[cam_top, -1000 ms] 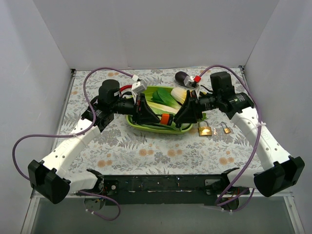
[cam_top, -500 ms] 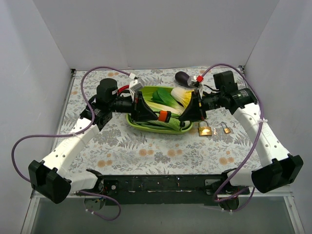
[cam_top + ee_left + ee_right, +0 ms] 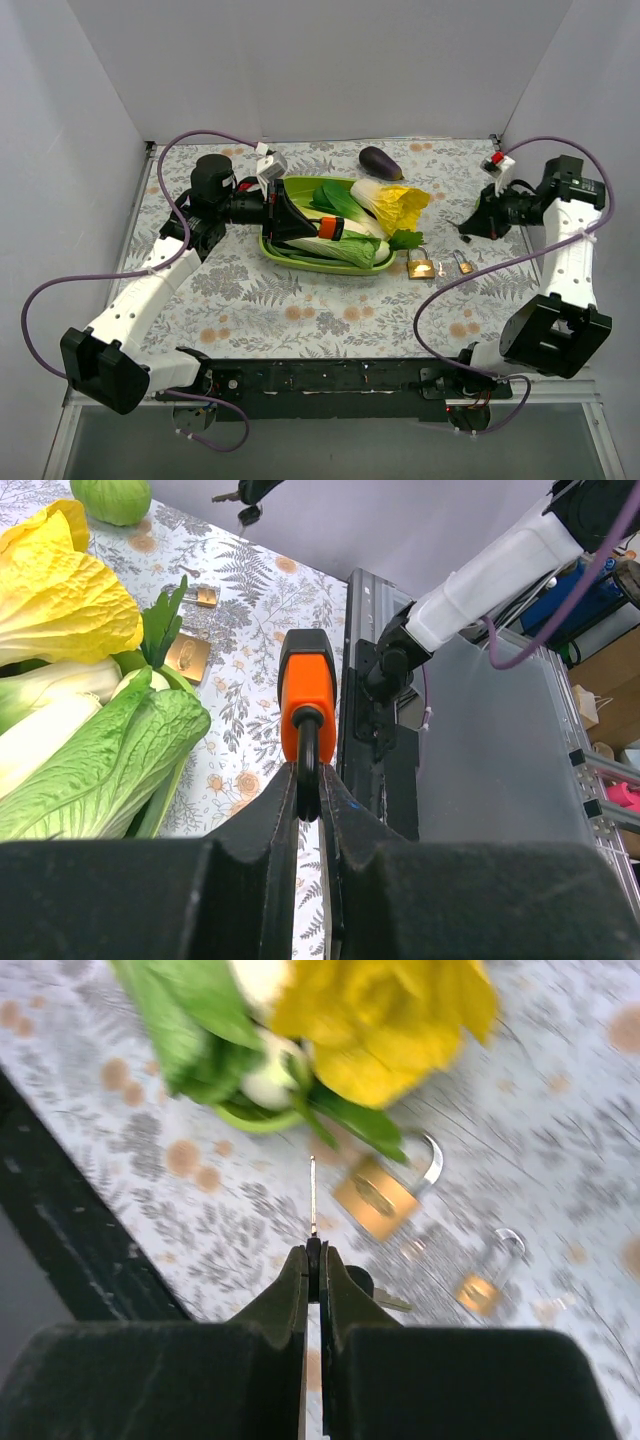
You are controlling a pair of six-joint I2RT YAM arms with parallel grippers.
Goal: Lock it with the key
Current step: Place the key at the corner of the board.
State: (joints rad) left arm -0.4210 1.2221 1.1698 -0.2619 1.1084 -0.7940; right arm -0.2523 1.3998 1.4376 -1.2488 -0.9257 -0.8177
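Observation:
My left gripper is shut on the black shackle of an orange padlock, held over the green basket; in the left wrist view the orange body sticks out past the fingers. My right gripper is at the right, above the table, shut on a key whose blade points forward; a second key hangs beside it. A large brass padlock and a small brass padlock lie open on the table below and left of my right gripper.
The green basket holds bok choy and a yellow cabbage. A purple eggplant lies behind it. White walls close the back and both sides. The black frame runs along the near table edge.
My right arm has swung away from the basket to the right with the key. My left gripper has drawn back a little to the left, still holding the orange padlock.

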